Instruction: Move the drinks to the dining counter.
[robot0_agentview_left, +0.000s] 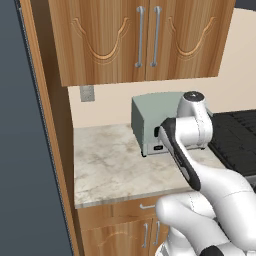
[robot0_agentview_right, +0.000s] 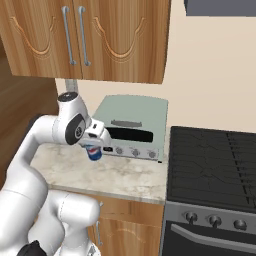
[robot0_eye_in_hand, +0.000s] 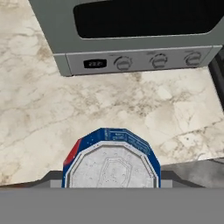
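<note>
My gripper (robot0_agentview_right: 95, 150) clasps the short blue soda can with a silver top (robot0_eye_in_hand: 111, 164) above the veined marble worktop (robot0_eye_in_hand: 65, 105); I should keep it upright while carrying it clear of the grey toaster oven (robot0_agentview_right: 132, 125).

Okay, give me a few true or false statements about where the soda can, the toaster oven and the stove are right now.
1. The blue soda can sits between the gripper fingers. True.
2. The toaster oven door hangs open. False: it is shut.
3. The stove stands right of the toaster oven in the right base view. True.
4. The upper cabinet doors are open. False: both are closed.
5. The can lies tipped over on the marble worktop. False: it is upright at the gripper.
</note>
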